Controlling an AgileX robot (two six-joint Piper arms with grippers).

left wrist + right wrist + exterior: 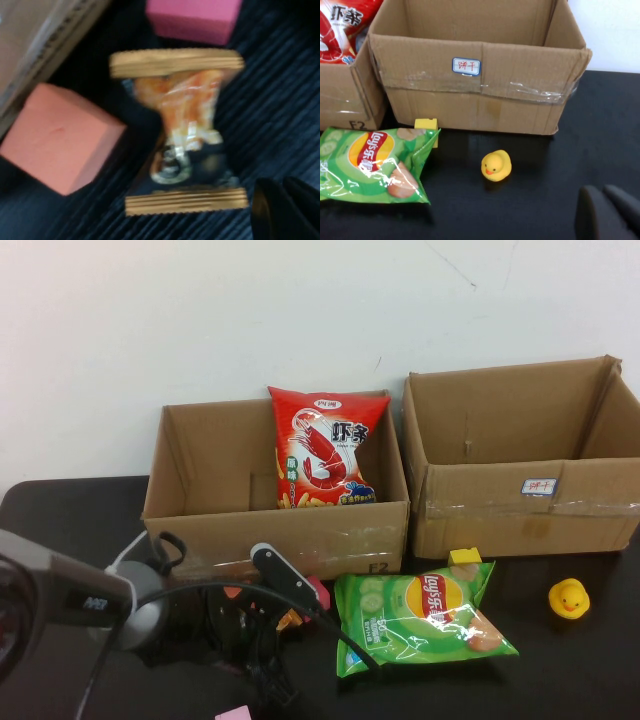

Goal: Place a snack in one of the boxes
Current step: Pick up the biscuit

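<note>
A small orange and black snack packet (180,135) with gold ends lies flat on the dark table, just showing in the high view (290,620). My left gripper (283,206) hovers close above and beside it, shut and empty. A green Lay's chip bag (425,622) lies in front of the boxes and also shows in the right wrist view (370,165). A red shrimp-chip bag (322,450) stands inside the left cardboard box (200,525). The right cardboard box (600,495) is open. My right gripper (606,212) is shut and empty over bare table, near the duck.
A salmon cube (60,137) and a pink block (192,17) lie right beside the small packet. A yellow block (464,556) sits behind the Lay's bag. A yellow rubber duck (569,598) stands at the right. My left arm (285,580) reaches across the front left.
</note>
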